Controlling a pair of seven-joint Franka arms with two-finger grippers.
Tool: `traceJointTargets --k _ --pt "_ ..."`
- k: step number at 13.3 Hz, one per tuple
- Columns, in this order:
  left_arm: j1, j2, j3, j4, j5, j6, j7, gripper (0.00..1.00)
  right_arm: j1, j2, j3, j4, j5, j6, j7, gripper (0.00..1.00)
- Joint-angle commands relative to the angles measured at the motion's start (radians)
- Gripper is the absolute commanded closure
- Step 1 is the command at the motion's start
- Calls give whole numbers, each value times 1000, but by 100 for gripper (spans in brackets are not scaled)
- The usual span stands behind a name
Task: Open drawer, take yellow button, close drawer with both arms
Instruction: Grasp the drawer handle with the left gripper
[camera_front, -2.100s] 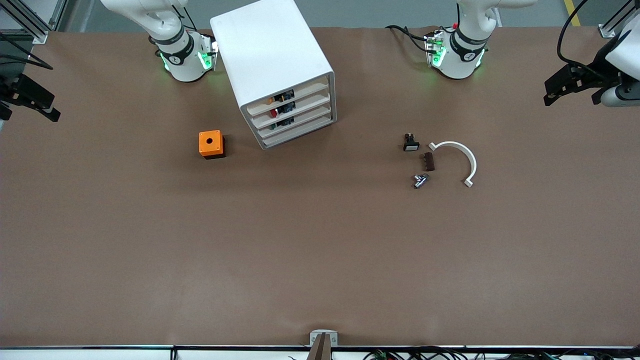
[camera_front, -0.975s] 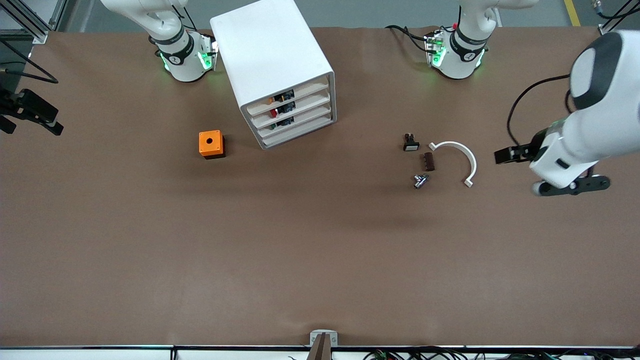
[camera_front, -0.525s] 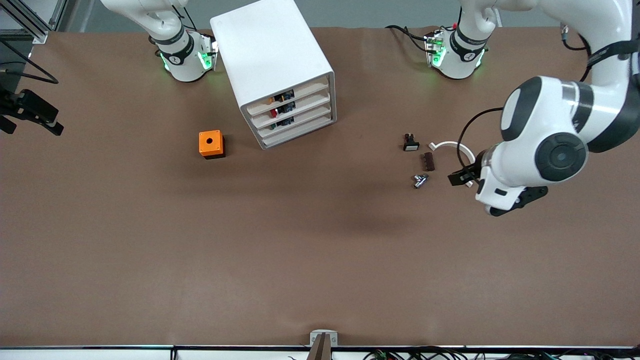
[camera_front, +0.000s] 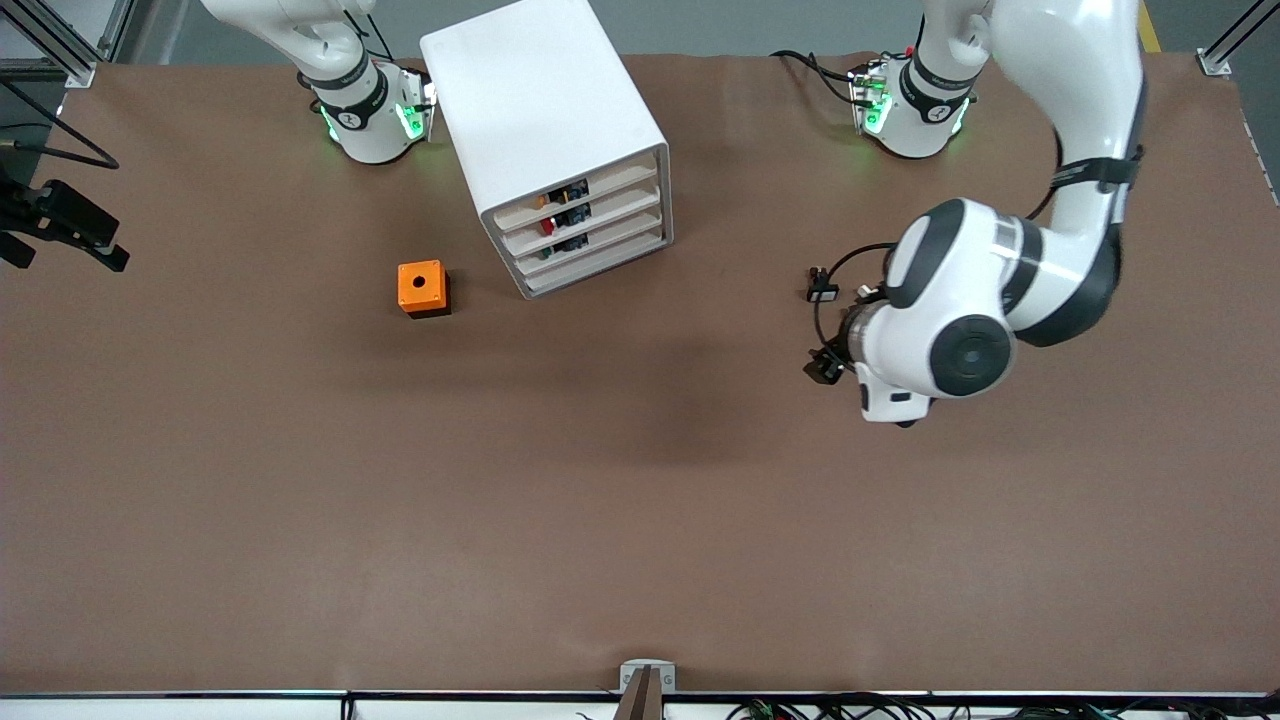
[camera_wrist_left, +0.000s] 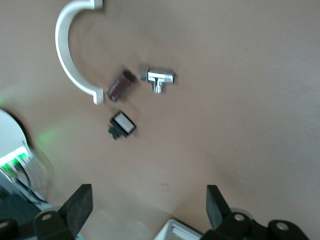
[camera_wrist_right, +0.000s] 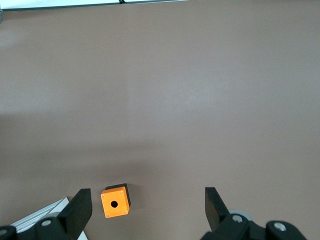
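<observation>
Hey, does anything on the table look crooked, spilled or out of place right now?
The white cabinet sits turned at an angle to the table's edges rather than square. Four small parts lie loose together: a white curved bracket, a brown block, a metal tee fitting and a black-and-white switch part. Nothing looks spilled or damaged.

The left arm (camera_front: 1000, 290) has swung in from the edge of the surface at its own end toward the middle. Its body now hangs over the small parts and covers the white curved piece (camera_wrist_left: 70, 47), the brown block (camera_wrist_left: 121, 85) and the metal tee fitting (camera_wrist_left: 158, 78) in the front view. The left gripper (camera_wrist_left: 147, 210), fingers wide apart, is now at about 4 o'clock from the white cabinet (camera_front: 545, 130).
</observation>
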Motion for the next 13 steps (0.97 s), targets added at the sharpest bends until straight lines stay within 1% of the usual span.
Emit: traceJointTargets --k 1,3,5,6,8,11,13 --pt "-65 41 8 27 -15 9 -179 0 -5 -6 5 -7 -11 2 0 0" --pt "-101 70 8 25 -86 18 -280 0 -7 -6 5 -6 -11 0 0 0" --pt "-115 103 8 25 -165 31 -374 0 -7 -6 5 -6 -14 0 -2 0" --pt "-129 121 8 25 -216 32 -427 1 -8 -6 5 -4 -14 3 -11 0" --pt "-148 152 8 25 -316 53 -529 1 -47 -3 5 -3 -4 9 -11 0" --pt "-164 190 8 25 -515 84 -717 2 -42 4 5 0 -4 5 -16 0" --pt "-187 205 8 25 -593 83 -838 5 -41 5 7 -1 -4 -3 -11 0"
